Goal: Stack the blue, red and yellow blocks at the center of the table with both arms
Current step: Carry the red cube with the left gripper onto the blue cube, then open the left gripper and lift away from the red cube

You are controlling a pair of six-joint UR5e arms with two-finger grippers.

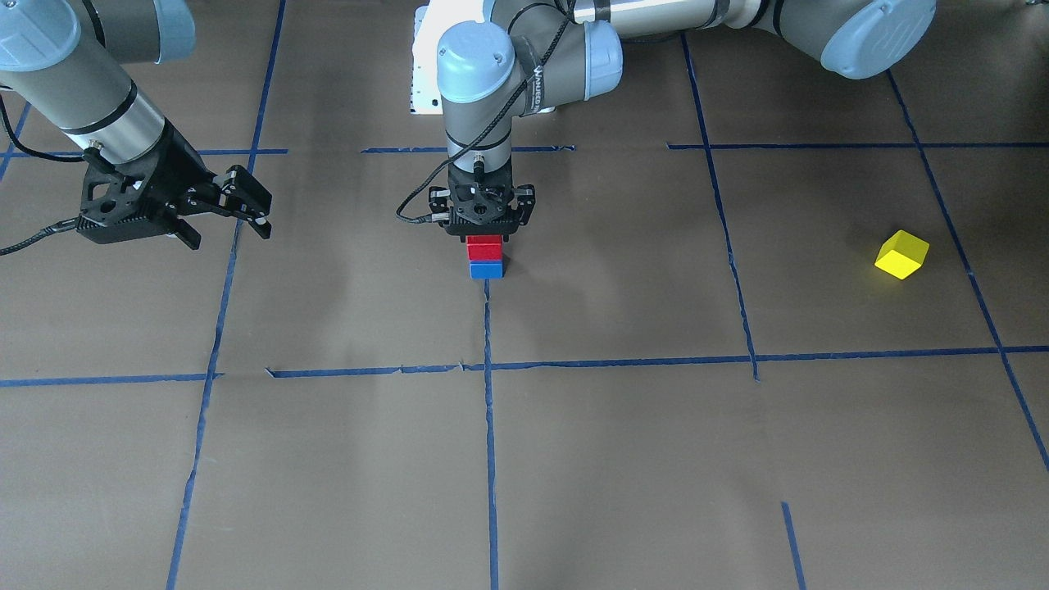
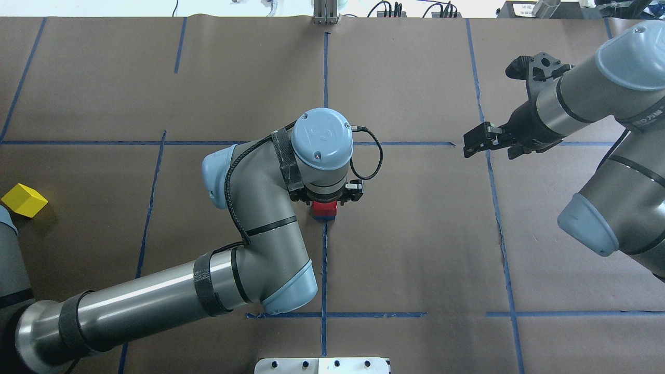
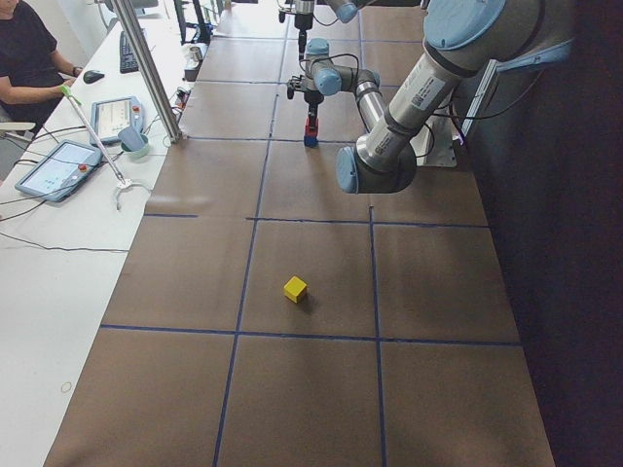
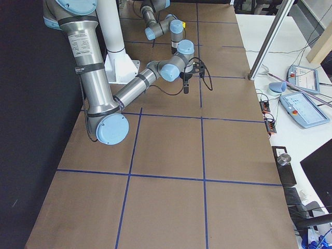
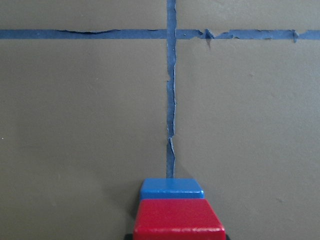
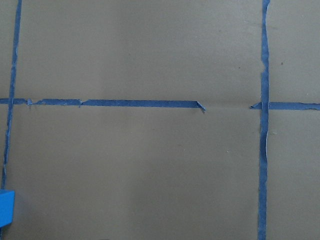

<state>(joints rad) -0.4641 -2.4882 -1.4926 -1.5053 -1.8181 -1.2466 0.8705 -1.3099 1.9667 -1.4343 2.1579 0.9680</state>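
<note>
A red block (image 1: 483,247) sits squarely on a blue block (image 1: 485,270) at the table's centre, on a blue tape line. My left gripper (image 1: 484,241) points straight down over the stack and is letting go of the red block. In the left wrist view the red block (image 5: 179,220) fills the bottom edge with the blue block (image 5: 171,188) under it. A yellow block (image 2: 23,200) lies tilted and alone near the table's left end. My right gripper (image 2: 480,141) is open and empty, held above the table well to the right of the stack.
Blue tape lines (image 1: 489,410) divide the brown table into a grid. The white robot base plate (image 2: 322,365) is at the near edge. An operator (image 3: 24,58) and tablets (image 3: 58,167) are at a side table beyond the far edge.
</note>
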